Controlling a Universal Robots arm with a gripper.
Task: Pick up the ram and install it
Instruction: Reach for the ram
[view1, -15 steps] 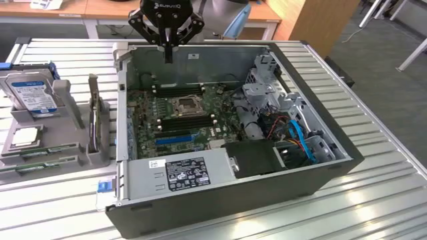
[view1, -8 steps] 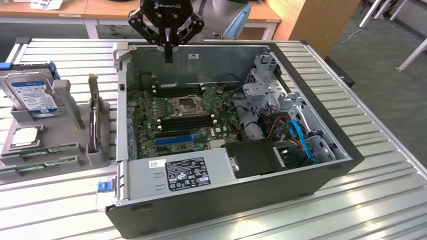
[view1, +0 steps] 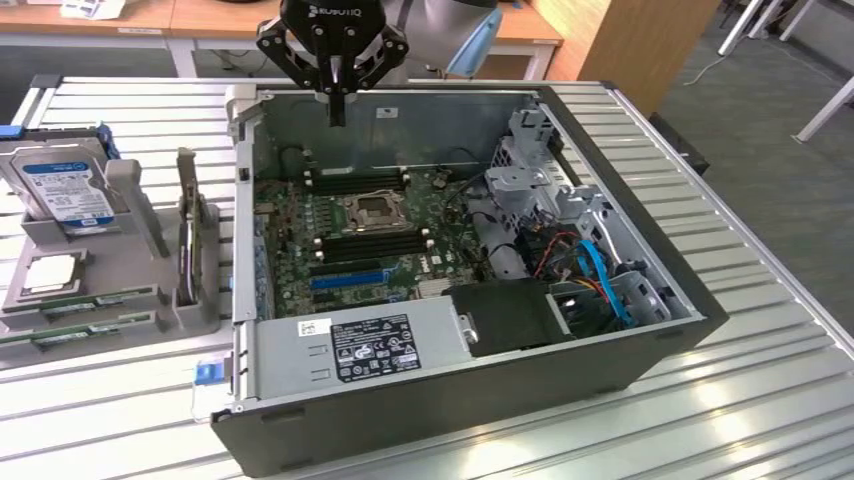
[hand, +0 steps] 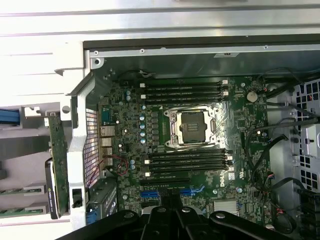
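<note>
Two green ram sticks (view1: 83, 300) stand on edge in a grey fixture (view1: 134, 210) at the exterior view's lower left, beside the open computer case (view1: 641, 300). They also appear in the wrist view as green ram sticks (hand: 22, 191) beside the case wall. My gripper (view1: 338, 112) hangs above the far end of the case, its black fingers shut together with nothing between them, well away from the ram. The wrist view looks down on the motherboard (hand: 235, 125), its long black empty memory slots (hand: 185, 90) and the CPU socket (hand: 192, 127), with the gripper (hand: 175, 220) dark at the edge.
The fixture also holds a blue-labelled hard drive (view1: 60, 190), a processor (view1: 51, 272) and an upright green card (view1: 187, 230). Inside the case are a grey power supply (view1: 360, 345), drive cage (view1: 534, 190) and blue cables (view1: 601, 275). The case stands on a ribbed metal table (view1: 747, 400).
</note>
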